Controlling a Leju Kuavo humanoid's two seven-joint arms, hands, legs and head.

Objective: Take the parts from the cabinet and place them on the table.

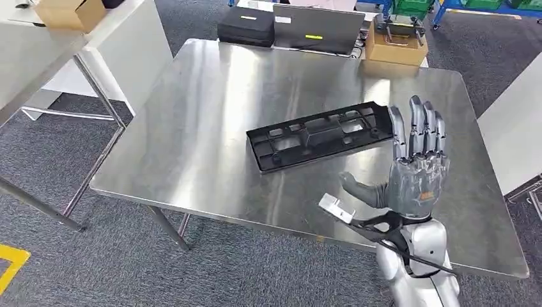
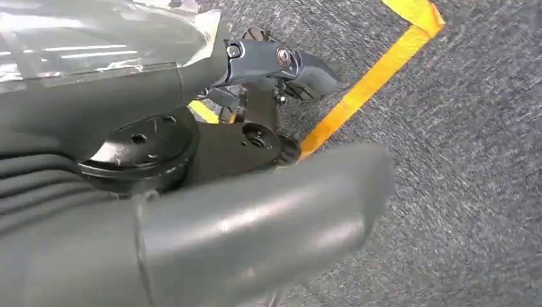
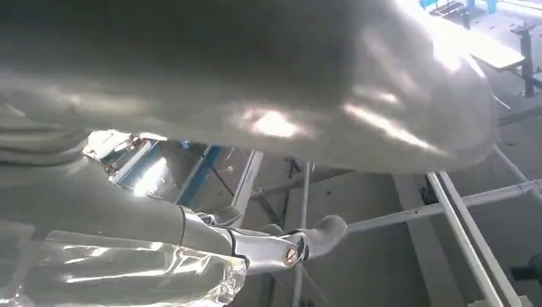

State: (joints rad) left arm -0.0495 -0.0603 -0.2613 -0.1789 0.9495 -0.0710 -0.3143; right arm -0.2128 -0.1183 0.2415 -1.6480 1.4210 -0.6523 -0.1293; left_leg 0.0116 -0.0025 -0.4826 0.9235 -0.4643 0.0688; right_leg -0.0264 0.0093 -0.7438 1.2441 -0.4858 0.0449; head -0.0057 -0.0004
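A long black plastic part (image 1: pixel 319 135) with cut-outs lies flat on the steel table (image 1: pixel 204 121), near its middle, angled slightly. My right hand (image 1: pixel 414 167) is raised just right of the part's near end, fingers straight up and spread, thumb out to the left, holding nothing and clear of the part. In the right wrist view the thick grey thumb (image 3: pixel 255 77) and a darker finger (image 3: pixel 275 246) stand apart with nothing between them. My left hand (image 2: pixel 192 211) hangs over grey carpet, its thumb and fingers apart around nothing.
At the table's far edge stand a black case (image 1: pixel 247 25), a grey laptop-like lid (image 1: pixel 317 29) and a cardboard box (image 1: pixel 396 43). A white table (image 1: pixel 57 51) with another box stands at the left. Yellow floor tape (image 2: pixel 371 77) runs across the carpet.
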